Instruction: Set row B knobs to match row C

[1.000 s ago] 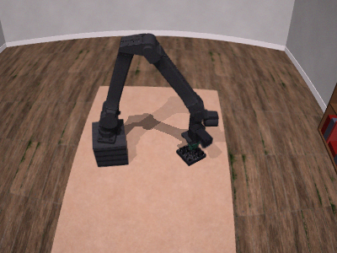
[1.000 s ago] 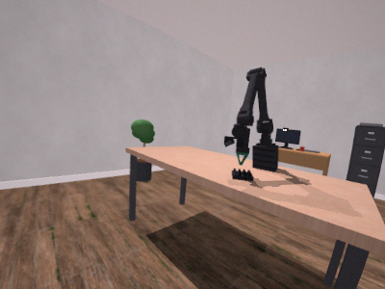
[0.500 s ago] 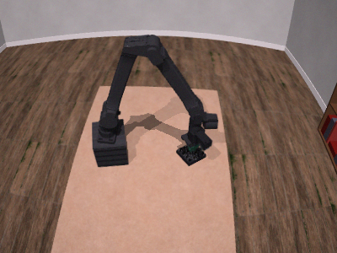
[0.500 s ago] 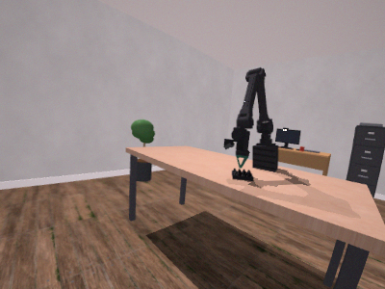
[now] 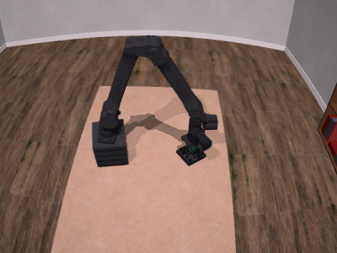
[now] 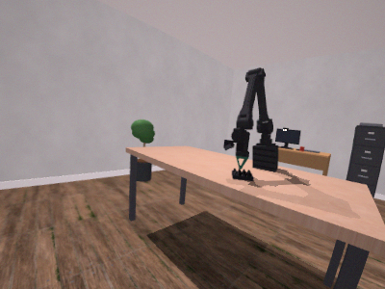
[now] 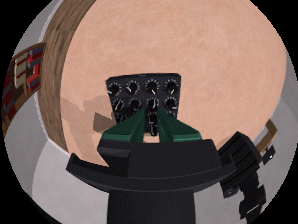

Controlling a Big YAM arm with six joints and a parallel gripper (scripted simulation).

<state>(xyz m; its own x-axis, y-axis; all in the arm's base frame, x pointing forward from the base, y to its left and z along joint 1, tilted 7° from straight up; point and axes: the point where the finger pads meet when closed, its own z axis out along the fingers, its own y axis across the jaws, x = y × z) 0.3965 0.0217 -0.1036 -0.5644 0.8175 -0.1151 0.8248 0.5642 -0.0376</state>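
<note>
The knob box is a small black square box standing on the table right of the arm's base; it also shows in the exterior view. In the wrist view the knob box shows two rows of black knobs with white lines, and its nearer part is hidden by my fingers. My gripper, with green fingers, hangs just above the box's near side, narrowly open, with two knobs seen in the gap between the fingertips. The gripper also shows in the top and exterior views. The printed names are too small to read.
The arm's black base block stands on the table left of the box. The table's right edge lies close to the box. A bookshelf stands off the table at the far right.
</note>
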